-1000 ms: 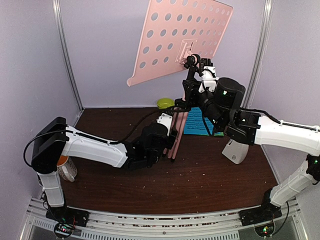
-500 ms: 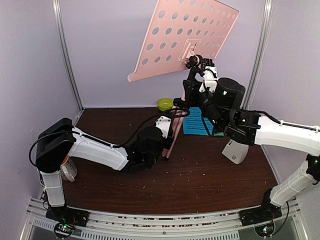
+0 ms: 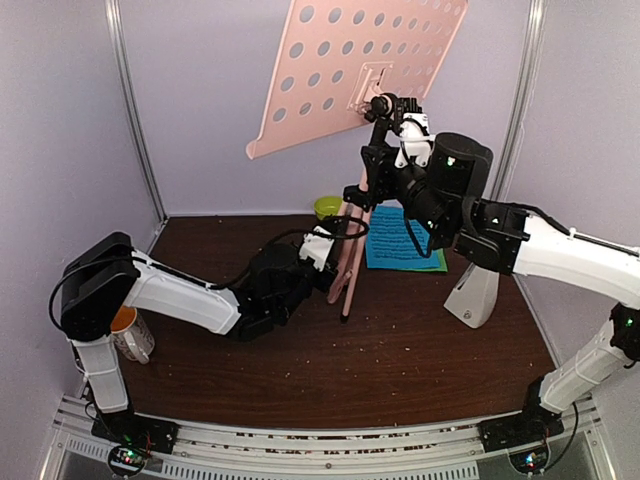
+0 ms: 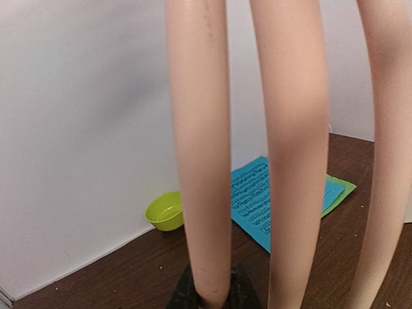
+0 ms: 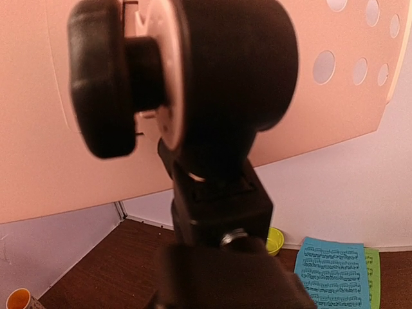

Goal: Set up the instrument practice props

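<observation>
Top view: music stand (image 3: 350,70) upright at centre, music sheets (image 3: 400,240) at 1 o'clock; right gripper (image 3: 372,180) closed round pole (image 3: 355,255).
Left wrist view: left gripper (image 4: 209,293) pinching one leg (image 4: 199,161); I should spread it slowly.
Right wrist view: I hold pole steady.

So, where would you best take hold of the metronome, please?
Probably low on the metronome, coming in level from its near side and pinching two opposite faces: it stands upright and narrows upward, so a high pinch would likely slip off.
</observation>
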